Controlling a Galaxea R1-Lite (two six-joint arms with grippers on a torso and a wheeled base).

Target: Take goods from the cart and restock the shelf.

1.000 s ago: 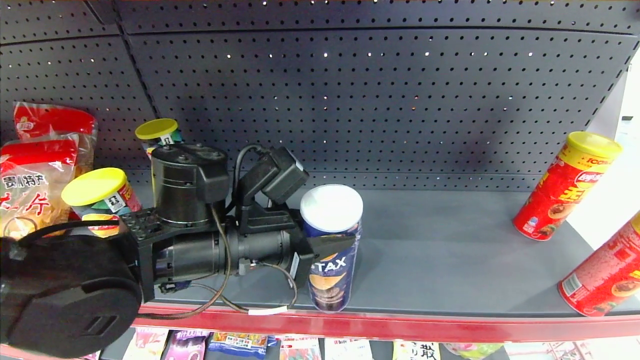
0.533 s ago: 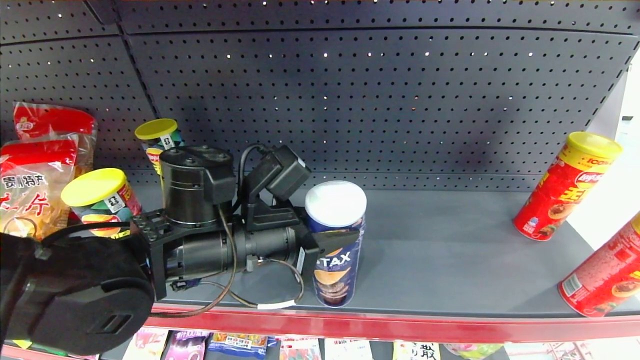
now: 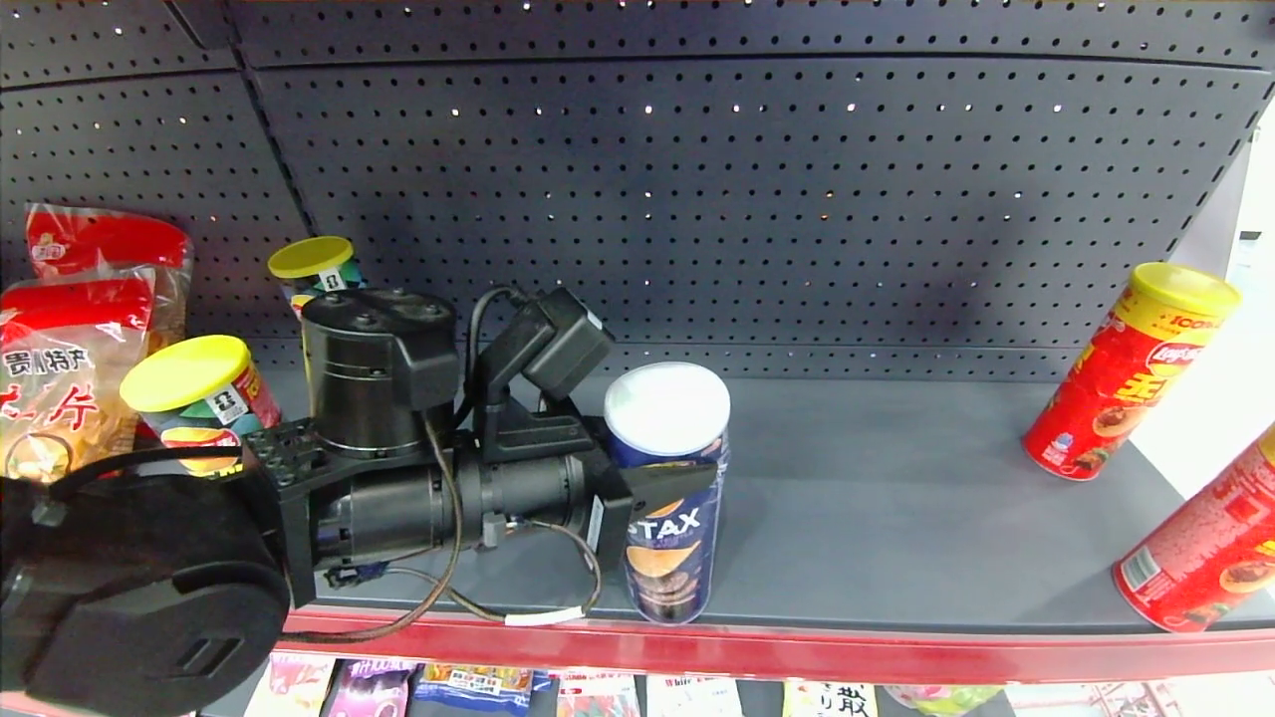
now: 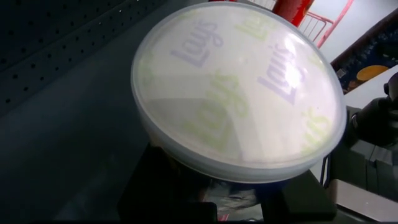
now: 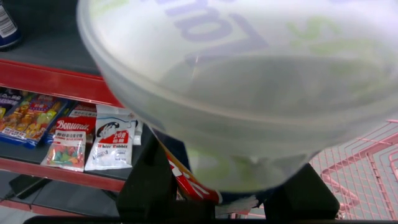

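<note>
Head view: my left jaws clamp the blue cylindrical crisp can with white plastic lid point(image 3: 665, 498), upright at the grey metal shelf's point(image 3: 896, 498) front lip. Placing, I judge; next: release, back out without tipping. Right jaws clasp 1 clear-lidded can point(image 5: 236, 74).

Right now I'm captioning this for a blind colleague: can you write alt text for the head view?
The left gripper holds a blue can upright near the front edge of the shelf. Yellow-lidded cans and red snack bags stand to its left; two red cans are at far right.
</note>
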